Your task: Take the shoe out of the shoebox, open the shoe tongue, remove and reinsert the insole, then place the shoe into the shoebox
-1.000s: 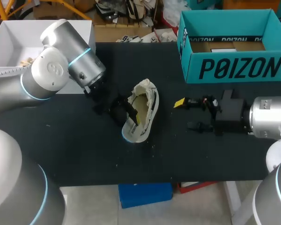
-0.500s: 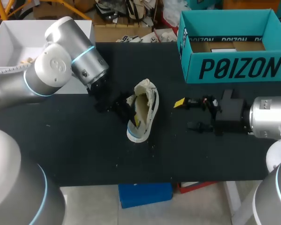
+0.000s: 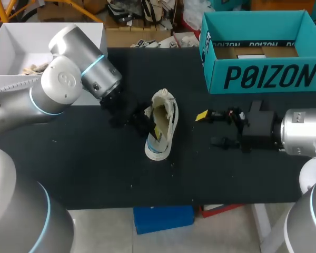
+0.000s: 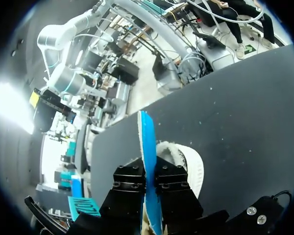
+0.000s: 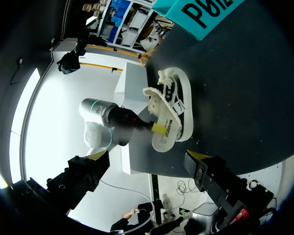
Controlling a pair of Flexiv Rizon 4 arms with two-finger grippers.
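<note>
Currently the shoe (image 3: pixel 162 126) lies mid-tabletop, out of its box, upright on its sole with the heel towards 6 o'clock. The left hand (image 3: pixel 151 128) comes in at its 9 o'clock and is clamped on a thin blue edge of it; I cannot tell whether that is the sole rim or the insole. The right hand (image 3: pixel 210 128) waits at 3 o'clock, well apart, fingers spread and empty. The shoebox (image 3: pixel 263 76) stands at 1 o'clock.

Nothing else steadies the shoe, so a pull would probably drag the whole shoe across the tabletop (image 3: pixel 95 174) instead of freeing the insole. The narrow pinch could also slip off.
</note>
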